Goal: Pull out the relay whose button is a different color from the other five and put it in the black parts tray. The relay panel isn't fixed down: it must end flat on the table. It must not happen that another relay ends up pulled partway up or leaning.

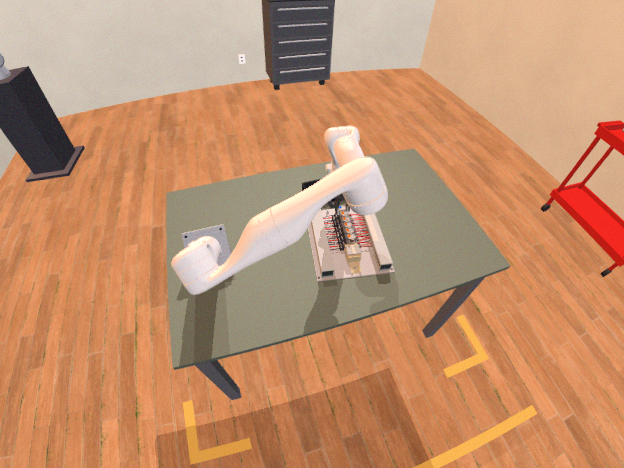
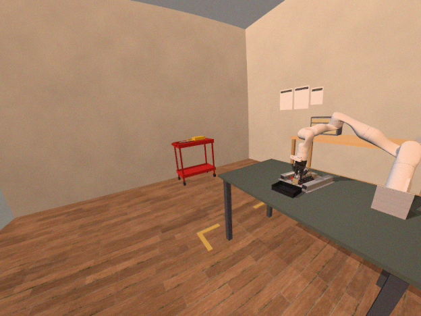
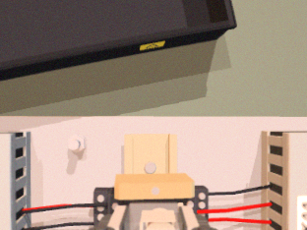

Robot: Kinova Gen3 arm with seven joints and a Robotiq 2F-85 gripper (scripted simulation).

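The relay with the blue button (image 1: pixel 340 207) is at the tray end of the relay row; the other buttons I can see are orange. My gripper (image 2: pixel 299 179) (image 3: pixel 153 222) points down and is shut on this relay, whose pale top (image 3: pixel 157 217) shows between the fingertips at the bottom of the wrist view. Its button is hidden there. The relay appears to be still in its socket. The relay panel (image 1: pixel 333 262) (image 3: pixel 51 172) appears flat on the table. The black parts tray (image 1: pixel 309 185) (image 2: pixel 286 190) (image 3: pixel 74 34) stands beside the panel's end.
Slotted wire ducts (image 1: pixel 380 241) (image 2: pixel 318 183), one blue-grey and one tan, run along both sides of the row. Red and black wires (image 3: pixel 241 212) join them to the sockets. A tan end block (image 3: pixel 153 187) stands right by the held relay. A silver post (image 3: pixel 76 144) rises from the panel near the tray.
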